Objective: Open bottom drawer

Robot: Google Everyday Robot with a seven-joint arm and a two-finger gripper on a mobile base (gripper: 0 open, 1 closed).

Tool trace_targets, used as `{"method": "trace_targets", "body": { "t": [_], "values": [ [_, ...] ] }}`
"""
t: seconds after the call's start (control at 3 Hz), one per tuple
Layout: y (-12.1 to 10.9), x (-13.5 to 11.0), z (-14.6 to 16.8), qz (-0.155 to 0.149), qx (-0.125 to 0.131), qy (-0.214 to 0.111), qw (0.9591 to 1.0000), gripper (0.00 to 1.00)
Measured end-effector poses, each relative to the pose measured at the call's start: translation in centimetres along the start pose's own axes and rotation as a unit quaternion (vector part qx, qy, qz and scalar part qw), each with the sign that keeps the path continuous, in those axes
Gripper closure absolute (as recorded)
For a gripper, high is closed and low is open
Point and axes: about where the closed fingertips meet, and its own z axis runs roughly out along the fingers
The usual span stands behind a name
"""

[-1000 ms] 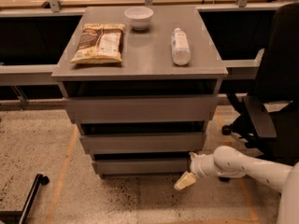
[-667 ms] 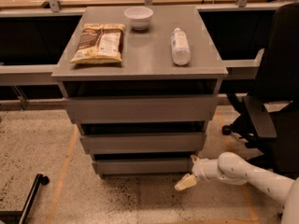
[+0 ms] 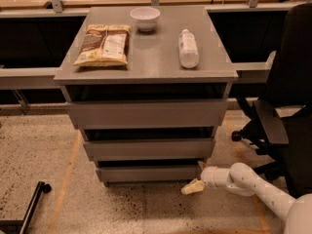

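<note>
A grey cabinet with three stacked handle-less drawer fronts stands in the middle. The bottom drawer (image 3: 148, 173) is the narrowest, lowest front, just above the floor, with a dark gap above it. My white arm comes in from the lower right. My gripper (image 3: 194, 184) with cream fingers sits at the drawer's right end, near the floor, one finger pointing down-left below the front's corner.
On the cabinet top (image 3: 146, 52) lie a snack bag (image 3: 104, 45), a white bowl (image 3: 145, 18) and a lying bottle (image 3: 188, 48). A black office chair (image 3: 285, 116) stands close on the right. A black bar (image 3: 27, 206) lies on the floor at lower left.
My arm has shifted slightly lower and to the right, with the gripper staying at the bottom drawer's right corner. The drawer front has not visibly moved.
</note>
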Motion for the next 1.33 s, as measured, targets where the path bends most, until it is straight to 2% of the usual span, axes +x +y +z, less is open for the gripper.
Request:
{"method": "trace_targets", "body": {
  "t": [0.67,1.0,1.33],
  "values": [
    [-3.1,0.7,4.2,0.015,-0.035,-0.018,0.9991,0.0],
    [-4.2,0.9,6.3,0.027,-0.058,-0.009,0.9979,0.0],
    [-5.4,0.1,6.3,0.019,-0.05,-0.007,0.9985,0.0]
  ]
}}
